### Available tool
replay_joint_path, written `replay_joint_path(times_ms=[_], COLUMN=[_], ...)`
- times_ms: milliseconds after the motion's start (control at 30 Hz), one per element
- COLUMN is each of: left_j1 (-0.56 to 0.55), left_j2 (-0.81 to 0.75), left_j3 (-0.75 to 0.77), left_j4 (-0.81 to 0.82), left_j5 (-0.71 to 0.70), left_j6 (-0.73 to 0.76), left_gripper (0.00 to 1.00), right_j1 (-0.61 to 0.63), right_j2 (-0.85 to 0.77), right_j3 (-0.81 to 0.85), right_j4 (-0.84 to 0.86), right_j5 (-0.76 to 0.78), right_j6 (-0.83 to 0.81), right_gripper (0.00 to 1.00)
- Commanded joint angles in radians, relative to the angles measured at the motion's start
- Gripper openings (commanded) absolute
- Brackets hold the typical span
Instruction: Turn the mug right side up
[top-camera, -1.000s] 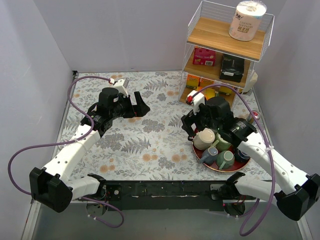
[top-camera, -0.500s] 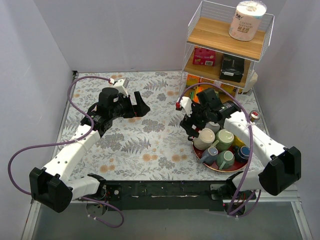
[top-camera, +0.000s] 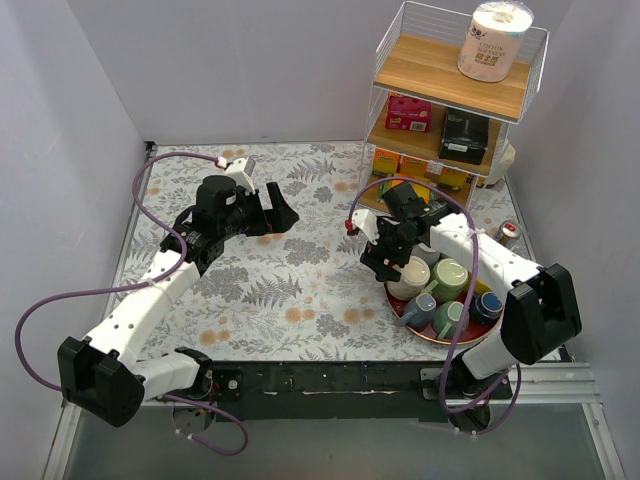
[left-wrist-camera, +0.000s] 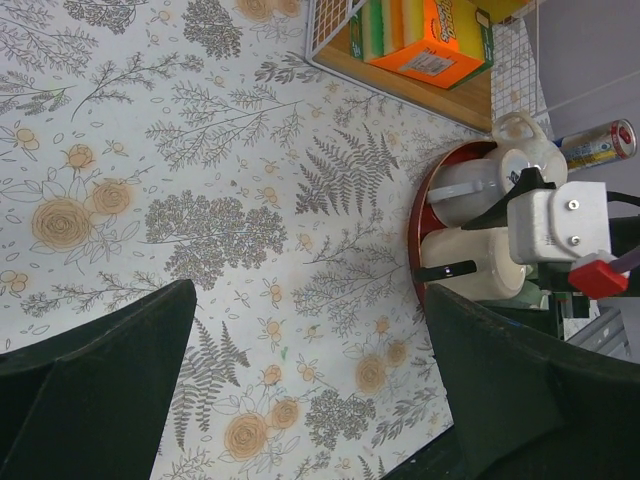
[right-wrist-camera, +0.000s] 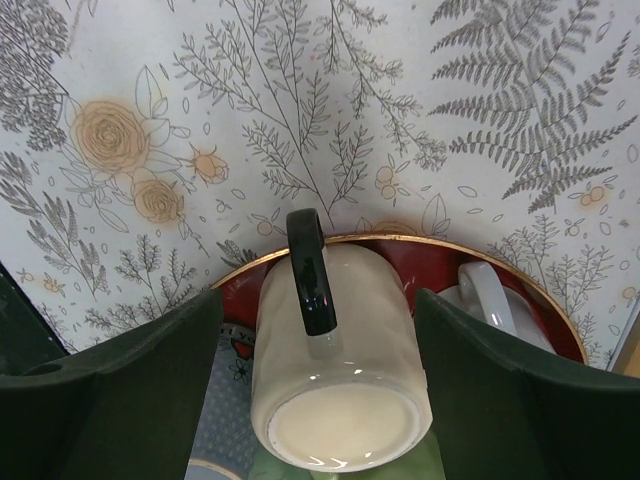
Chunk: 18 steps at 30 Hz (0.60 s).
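**Ana:** Where is the left gripper (top-camera: 268, 215)?

**Ben:** At about 10 o'clock over the flowery table (top-camera: 300, 300). Its two fingers are spread wide, with nothing between them.

**Ana:** And the right gripper (top-camera: 392, 262)?

**Ben:** It is over the red tray (right-wrist-camera: 430, 250), at about 4 o'clock on the table. Its fingers are wide too, one on each side of the cream mug (right-wrist-camera: 340, 350). I can see a little gap on the left side. On the right side I can't tell if it touches.

**Ana:** How is the mug lying?

**Ben:** It is tipped over at the tray's 10 o'clock edge. Its flat bottom faces the wrist camera. Its black handle (right-wrist-camera: 310, 270) is on top and points to about 9 o'clock.

**Ana:** What else is there?

**Ben:** More mugs sit close by on the tray. A wire rack (top-camera: 450, 110) stands at 1 o'clock.
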Motion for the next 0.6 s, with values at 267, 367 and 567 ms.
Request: replay_joint_path(times_ms=[267,367,567], left_j1=[-0.002,-0.002,0.000], left_j2=[-0.034,-0.035,-0.037], left_j3=[-0.020,-0.023,-0.025], left_j4=[-0.006,-0.006,-0.005], left_j5=[-0.049,-0.077,-0.105], left_j6=[-0.001,-0.001,0.002], left_gripper=[0.98,0.98,0.98], right_j1=[0.001,0.001,0.012], right_j2=[0.041,0.043,0.029], right_j3=[-0.044,-0.076,-0.141], right_j4=[0.051,0.085,0.191], right_j5=[0.097,0.112,0.140], right_j6=[-0.080,-0.094,-0.100], right_gripper=[0.77,0.73,0.64])
